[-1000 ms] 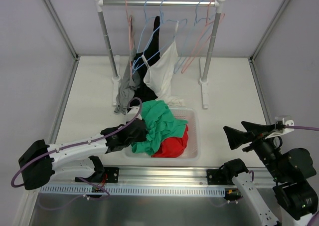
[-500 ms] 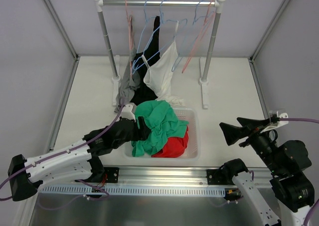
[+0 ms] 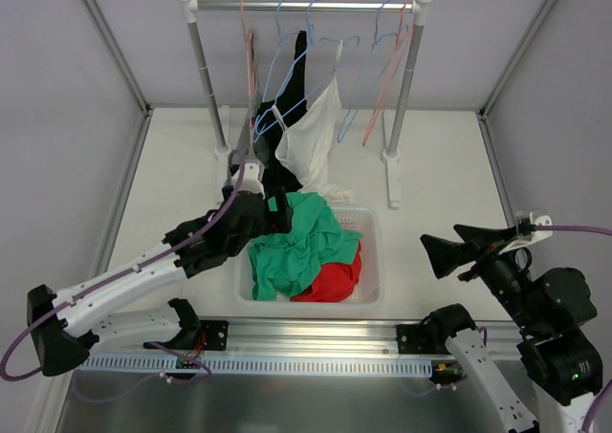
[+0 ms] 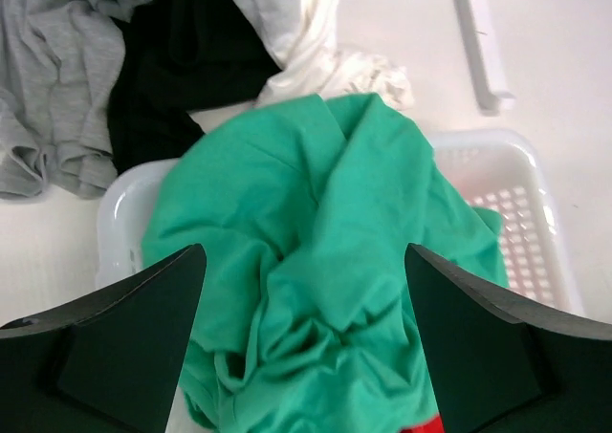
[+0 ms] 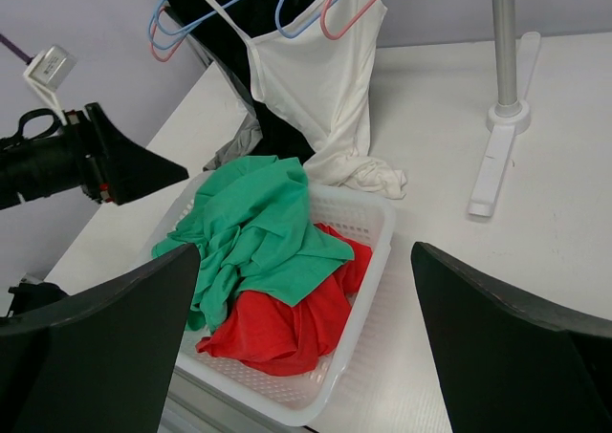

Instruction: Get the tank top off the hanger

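A white tank top (image 3: pixel 311 132) hangs from a blue hanger (image 3: pixel 287 70) on the rack (image 3: pixel 306 6), its hem bunched on the table. Beside it hang a black top (image 3: pixel 287 175) and a grey one (image 3: pixel 244 170). My left gripper (image 3: pixel 277 213) is open, with nothing between its fingers, over the far left of the basket. In the left wrist view it (image 4: pixel 304 261) looks down on a crumpled green top (image 4: pixel 316 261), with the white tank top (image 4: pixel 296 32) beyond. My right gripper (image 3: pixel 445 247) is open and empty at the right, well apart from the clothes.
A white plastic basket (image 3: pixel 375 261) in front of the rack holds the green top (image 3: pixel 296 247) over a red garment (image 3: pixel 335 275). Empty blue and pink hangers (image 3: pixel 387 79) hang at the rack's right end. The rack's feet (image 3: pixel 392 180) stand on the table.
My left gripper has opened, let go of the green top, which lies in the basket, and moved away toward the rack. The right arm shifted slightly at first, then stayed still.
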